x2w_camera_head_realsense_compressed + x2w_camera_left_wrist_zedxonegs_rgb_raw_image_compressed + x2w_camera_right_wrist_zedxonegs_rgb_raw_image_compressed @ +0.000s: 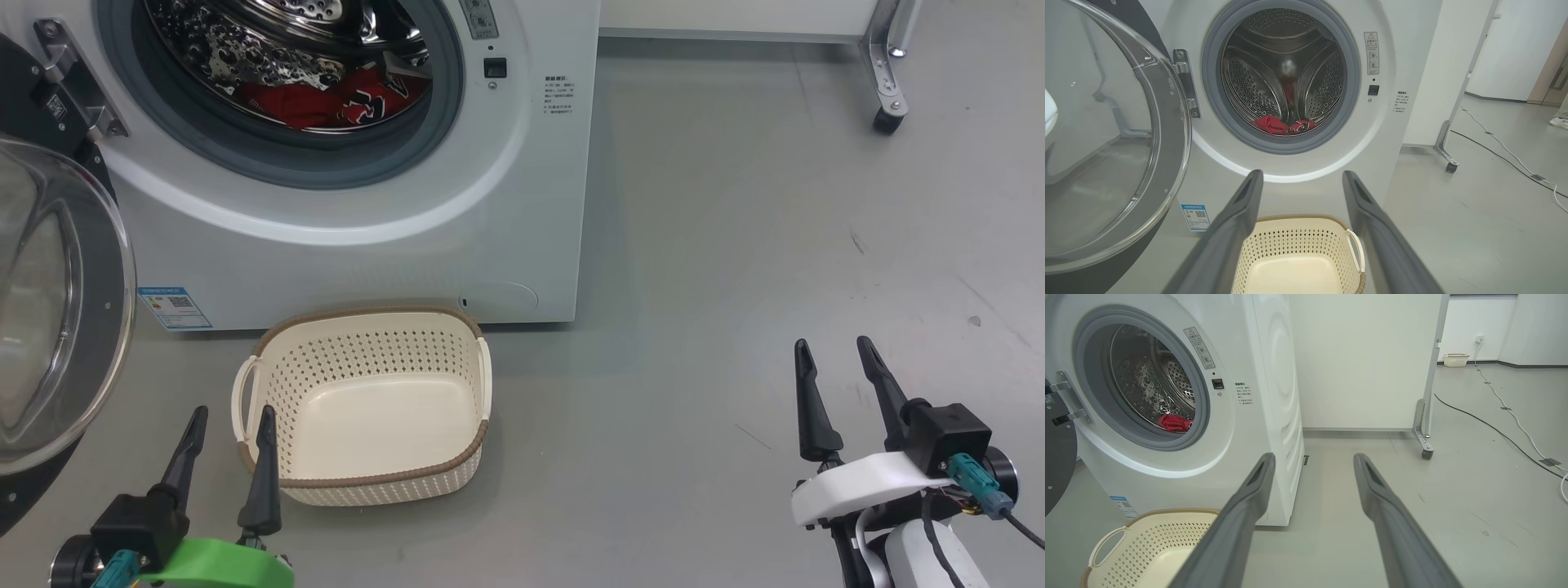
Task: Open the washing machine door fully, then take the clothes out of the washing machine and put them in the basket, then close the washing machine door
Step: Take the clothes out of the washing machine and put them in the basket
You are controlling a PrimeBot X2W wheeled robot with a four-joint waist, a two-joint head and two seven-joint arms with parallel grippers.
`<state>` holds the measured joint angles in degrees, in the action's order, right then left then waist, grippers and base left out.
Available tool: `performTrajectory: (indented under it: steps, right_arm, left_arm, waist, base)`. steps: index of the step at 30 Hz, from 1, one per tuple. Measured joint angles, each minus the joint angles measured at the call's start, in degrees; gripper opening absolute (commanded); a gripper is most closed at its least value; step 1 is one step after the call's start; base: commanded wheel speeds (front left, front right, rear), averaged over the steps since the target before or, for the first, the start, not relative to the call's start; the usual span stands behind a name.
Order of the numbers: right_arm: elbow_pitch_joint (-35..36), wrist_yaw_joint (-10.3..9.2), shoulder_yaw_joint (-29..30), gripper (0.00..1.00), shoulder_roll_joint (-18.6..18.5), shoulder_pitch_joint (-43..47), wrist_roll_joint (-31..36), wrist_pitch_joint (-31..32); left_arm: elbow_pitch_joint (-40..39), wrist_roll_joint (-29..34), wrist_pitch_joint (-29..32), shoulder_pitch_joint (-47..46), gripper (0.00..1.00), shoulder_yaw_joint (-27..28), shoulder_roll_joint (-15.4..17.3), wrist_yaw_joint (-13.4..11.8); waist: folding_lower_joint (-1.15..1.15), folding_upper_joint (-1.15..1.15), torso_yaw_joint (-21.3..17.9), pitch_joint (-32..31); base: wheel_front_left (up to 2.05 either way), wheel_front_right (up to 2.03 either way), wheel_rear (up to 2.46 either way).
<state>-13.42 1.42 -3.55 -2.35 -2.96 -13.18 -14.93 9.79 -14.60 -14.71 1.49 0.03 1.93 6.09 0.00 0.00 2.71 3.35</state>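
Grey floor (735, 245) stretches ahead of me, with a white panel (735, 15) on a castor (887, 120) off at one o'clock. At eleven o'clock stands the washing machine (490, 229), white, its grey gasket (445, 122) ringing the open mouth of the steel drum (269, 41). The washing machine door (49, 327) is swung wide on its hinge (77, 90) toward nine o'clock, black ring and bulging clear glass turned my way. The clothes (326, 102) lie in the bottom of the drum, red fabric with black-and-white print, just behind the gasket's lower lip. Low on the machine's front a blue label (167, 306) sits toward seven o'clock and a round filter cover (498, 298) toward five. The basket (367, 314) stands upright on the floor just before the machine, below the drum mouth, its cream bottom in plain sight. My left gripper (233, 411) hangs at seven o'clock of my head view, released, fingers spread and holding nothing; one finger (263, 474) crosses the basket's near left corner in that view, and I cannot tell whether it touches. My right gripper (833, 342) hangs at five o'clock, well apart from basket and machine, likewise released with nothing between its fingers. From my right wrist, cables (1494, 428) trail across the floor toward two o'clock
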Motion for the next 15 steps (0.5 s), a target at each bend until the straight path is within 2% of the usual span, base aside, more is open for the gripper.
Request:
performTrajectory:
  steps: [15]
  right_arm:
    - [0.0, -0.07, -0.2, 1.0, 0.0, 0.0, -0.5, 0.0]
  left_arm:
    - [-0.5, -0.4, 0.0, 0.0, 1.0, 0.0, 0.0, -0.6]
  waist:
    - [0.0, 0.0, 0.2, 0.6]
  base:
    - [0.97, -0.97, 0.0]
